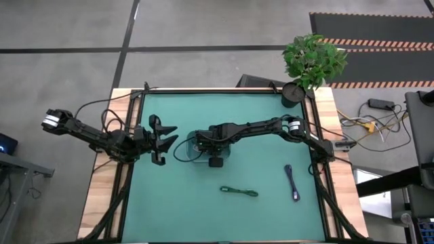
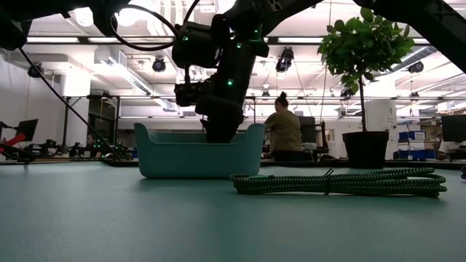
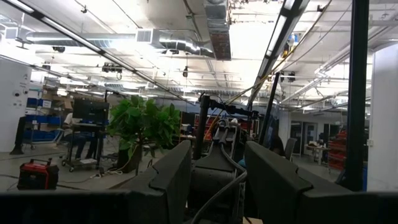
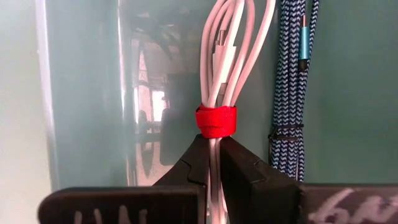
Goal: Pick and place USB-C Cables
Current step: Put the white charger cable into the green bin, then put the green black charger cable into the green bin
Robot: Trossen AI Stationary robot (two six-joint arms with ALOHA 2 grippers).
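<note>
A white cable bundle with a red-pink tie (image 4: 216, 121) is inside a teal bin (image 2: 196, 156), seen from above near the table's middle (image 1: 192, 158). My right gripper (image 4: 212, 146) reaches down into the bin (image 2: 217, 129) and is shut on that bundle. A blue-and-white braided cable (image 4: 287, 93) lies in the bin beside it. A green cable (image 1: 239, 192) and a dark blue cable (image 1: 292, 181) lie flat on the mat. My left gripper (image 1: 163, 139) is open and empty, left of the bin. My right gripper pinches the white bundle's strands (image 4: 214, 155) between its two fingers, right below the tie. The fingers come from above, pointing down into the bin, and lie along the bundle. I cannot tell whether the bundle rests on the bin's floor.
A potted plant (image 1: 312, 61) stands at the table's far right corner. Thin black wires trail from the arms near the bin (image 1: 182, 150). A person (image 2: 284, 131) stands in the room behind the table. The mat's near left part (image 1: 176, 210) is bare.
</note>
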